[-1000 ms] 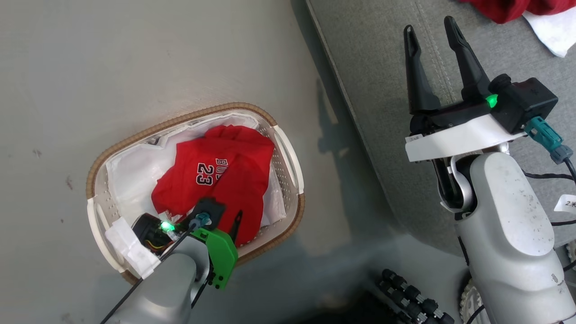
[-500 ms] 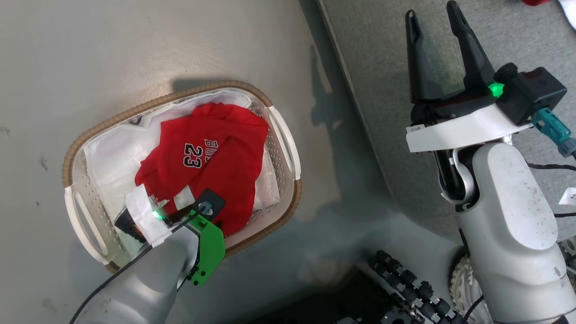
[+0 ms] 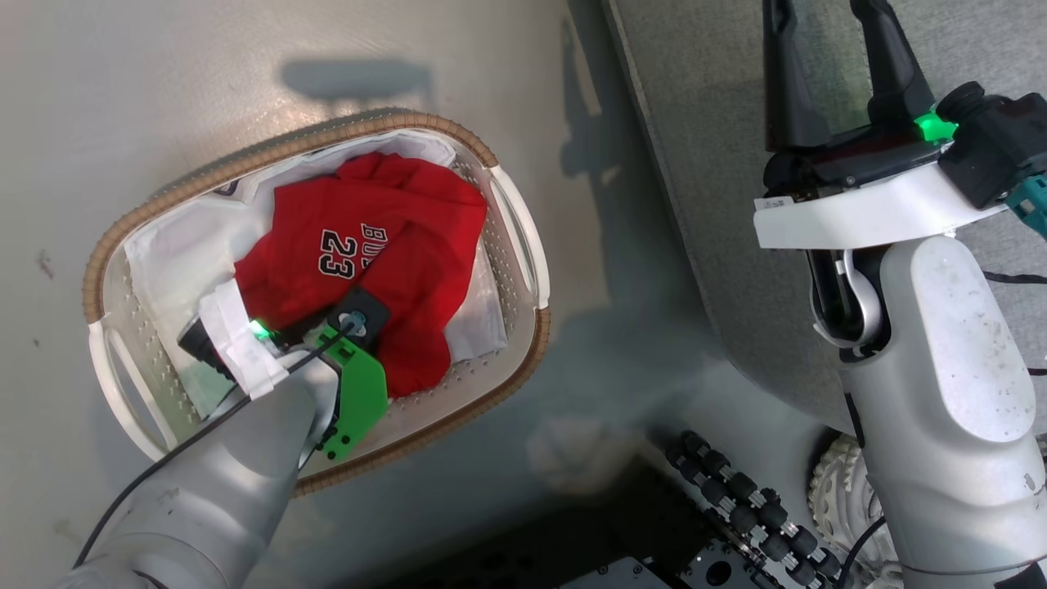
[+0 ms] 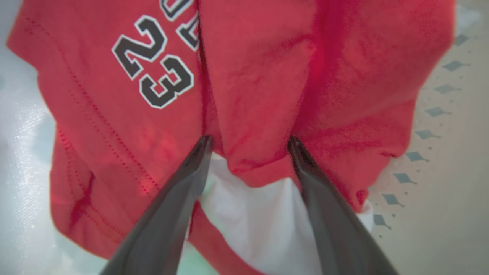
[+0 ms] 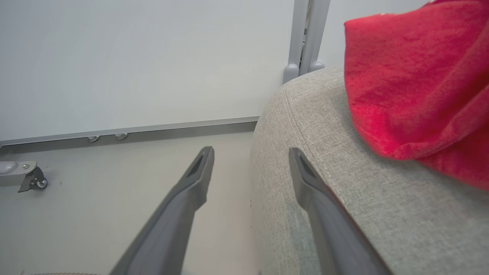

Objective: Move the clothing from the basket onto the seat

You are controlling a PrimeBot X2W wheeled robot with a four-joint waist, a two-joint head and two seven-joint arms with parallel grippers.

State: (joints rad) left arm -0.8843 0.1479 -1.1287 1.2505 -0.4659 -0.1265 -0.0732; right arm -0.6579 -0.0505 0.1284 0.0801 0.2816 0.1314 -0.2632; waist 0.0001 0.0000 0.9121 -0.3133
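Across the last second the head camera has swung, so the whole scene sits differently in its view. Measured against the cloth rather than the picture edges, the left arm [image 3: 221, 466] has pushed in from the near rim of the oval white perforated plastic laundry basket with the brown woven rim [image 3: 270, 151]. Its wrist now hangs over the crumpled red basketball garment with the black-and-white "23" [image 3: 409, 245], close beside the numerals.

In the left wrist view the left gripper [image 4: 248, 143] has its two dark fingers spread wide. The tips press into the red fabric, and a raised fold stands between them above a patch of white cloth. Nothing is pinched yet, so the fingers bracket the fold without holding it. The garment lies wholly inside the basket, on top of the plain white liner sheet [image 3: 172, 262].

My reading is that the reach is finished and the grasp comes next. Closing on that fold should catch the jersey, though the white cloth between the fingers could be caught with it.

To the right, past a strip of pale floor [image 3: 622, 270], is the large grey woven-fabric sofa cushion with the stitched seam [image 3: 720, 164]. The right gripper [image 5: 251, 151] hovers at its rounded edge, fingers apart and empty, and relative to the cushion it has barely moved. Another red garment [image 5: 412, 76] already lies on the cushion, so part of the load looks delivered and the jersey in the basket is what remains.
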